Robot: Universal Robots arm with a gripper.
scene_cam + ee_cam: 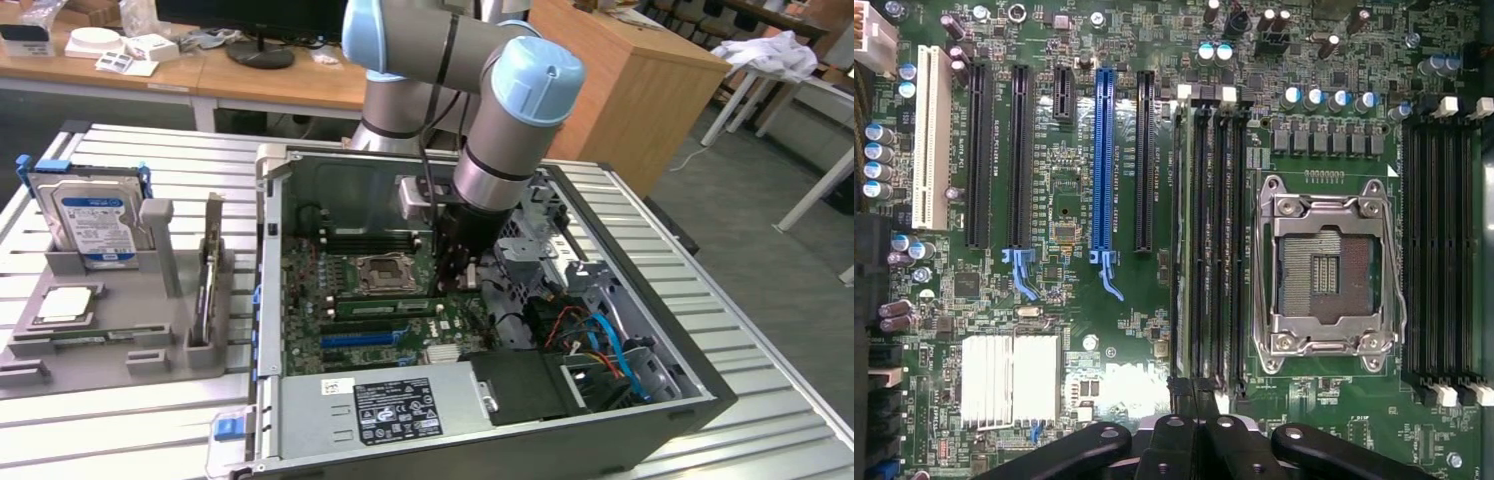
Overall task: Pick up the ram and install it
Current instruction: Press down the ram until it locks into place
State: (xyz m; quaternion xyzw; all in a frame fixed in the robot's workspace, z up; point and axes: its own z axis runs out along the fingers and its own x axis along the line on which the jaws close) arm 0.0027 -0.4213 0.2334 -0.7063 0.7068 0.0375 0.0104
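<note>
The ram is a thin green stick seen edge-on. It stands in the memory slot closest to the blue slot, beside the open processor socket. In the exterior view the ram is a green strip just below the socket. My gripper is shut, and its black fingertips are pressed together over one end of that slot bank. I cannot tell whether they touch the stick. In the exterior view the gripper reaches down into the open computer case.
On the exterior view's left, a grey fixture holds a hard drive, a square silver chip and a thin board standing on edge. Inside the case are cables, a power supply and a second slot bank.
</note>
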